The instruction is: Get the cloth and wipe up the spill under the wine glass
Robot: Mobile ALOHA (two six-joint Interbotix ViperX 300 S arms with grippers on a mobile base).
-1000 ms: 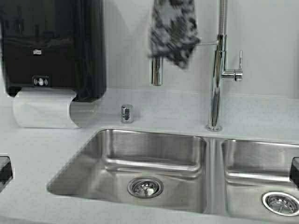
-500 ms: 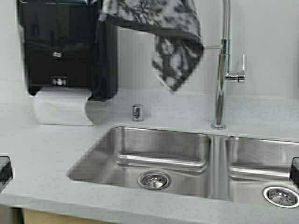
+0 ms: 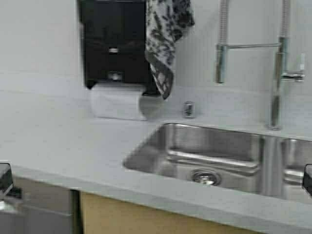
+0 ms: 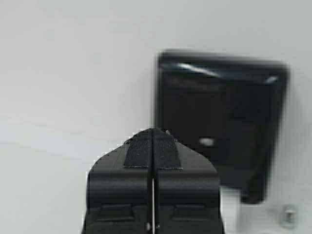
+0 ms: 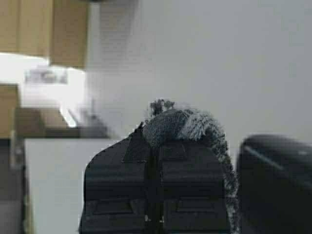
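I am carrying the cloth (image 5: 181,124) pinched between the closed fingers of the right gripper (image 5: 152,141), its bulk draping over and past the fingertips so that it hangs clear of the counter (image 3: 58,141) during transit. I am keeping the left gripper (image 4: 152,146) empty with its fingers pressed together, ready for the wine glass, which is not in view.
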